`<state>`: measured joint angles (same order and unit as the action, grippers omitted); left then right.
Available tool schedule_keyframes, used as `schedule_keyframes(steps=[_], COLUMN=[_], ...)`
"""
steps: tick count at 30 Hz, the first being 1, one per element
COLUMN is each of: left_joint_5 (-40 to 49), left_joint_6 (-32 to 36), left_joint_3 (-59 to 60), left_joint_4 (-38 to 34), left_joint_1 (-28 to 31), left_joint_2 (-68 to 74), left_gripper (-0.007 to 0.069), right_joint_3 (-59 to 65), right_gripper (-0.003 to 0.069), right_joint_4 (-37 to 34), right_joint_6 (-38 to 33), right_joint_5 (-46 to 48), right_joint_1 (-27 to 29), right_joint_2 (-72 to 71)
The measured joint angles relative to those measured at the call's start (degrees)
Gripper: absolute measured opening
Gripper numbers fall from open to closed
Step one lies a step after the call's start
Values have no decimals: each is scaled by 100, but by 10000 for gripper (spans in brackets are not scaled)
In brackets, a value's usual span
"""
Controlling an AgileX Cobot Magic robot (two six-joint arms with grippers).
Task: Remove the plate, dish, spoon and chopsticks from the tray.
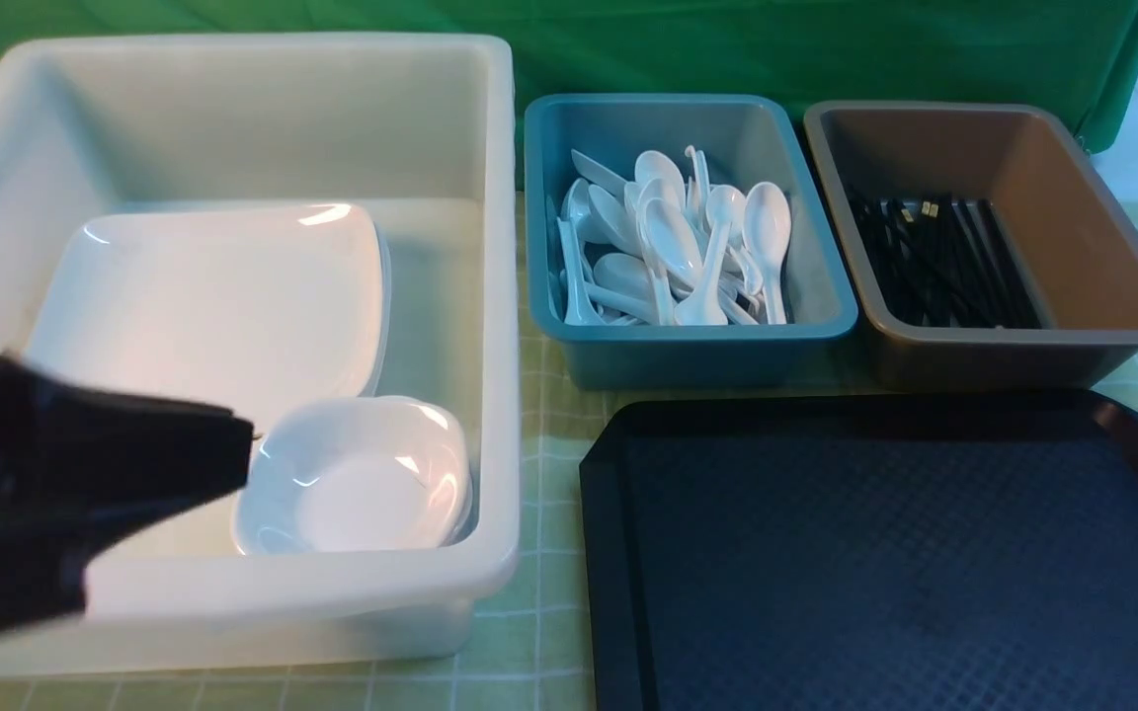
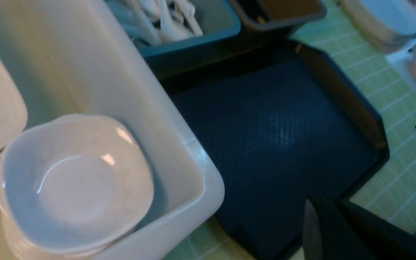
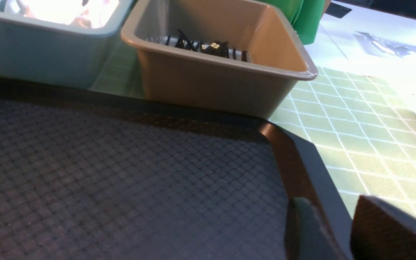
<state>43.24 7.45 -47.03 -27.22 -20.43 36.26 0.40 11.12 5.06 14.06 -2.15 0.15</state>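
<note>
1. Left end effector [image 1: 243, 444]: clenched, nothing in it, hovering over the near-left part of the white tub [image 1: 500, 296], tip just beside the dish [image 1: 357, 479].
2. Right end effector [image 3: 338, 231]: only its two fingers [image 3: 388, 231] show in the right wrist view, with a gap between them and nothing held; cannot tell if released. It sits over the tray's near-right rim.
3. Tray [image 1: 618, 553]: black, diamond-textured, bare surface, on the green-checked counter [image 1: 549, 434], just right of the tub.
4. Dish: small, deep, white, on a stack inside the tub at its near-right corner, left of the tray.
5. Plate [image 1: 213, 296]: large, flat, white, on a stack inside the tub, behind the dish, well left of the tray.
6. Teal bin [image 1: 826, 316]: just beyond the tray's far-left edge, holding a heap of white spoons [image 1: 673, 242]; cannot tell the task's spoon from the others.
7. Brown bin [image 1: 1102, 276]: beyond the tray's far-right edge, beside the teal bin, with black chopsticks [image 1: 944, 262] lying in a bundle, gold bands at the far ends.
8. Green cloth [image 1: 826, 49]: backdrop farthest from the tray, behind both bins.
</note>
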Motion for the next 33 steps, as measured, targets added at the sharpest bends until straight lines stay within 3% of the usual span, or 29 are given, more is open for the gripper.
schedule_keyframes(steps=[6,18,27,33], left_joint_5=[-1463,-1563,-2721,-2938], left_joint_6=[-16,57,-21,-641], left_joint_3=[1484,2548,2911,3556], left_joint_4=[-13,164,1119,2013], left_joint_1=[-57,-62,-62,313], left_joint_2=[-1280,-1813,-2310,-3271], left_gripper=[-7,-1,-1,-1], right_joint_3=[0,0,0,0], right_gripper=[208,232,239,239], right_joint_4=[0,0,0,0], right_joint_6=[0,0,0,0], right_joint_5=[0,0,0,0], right_joint_1=[0,0,0,0], right_joint_2=[0,0,0,0])
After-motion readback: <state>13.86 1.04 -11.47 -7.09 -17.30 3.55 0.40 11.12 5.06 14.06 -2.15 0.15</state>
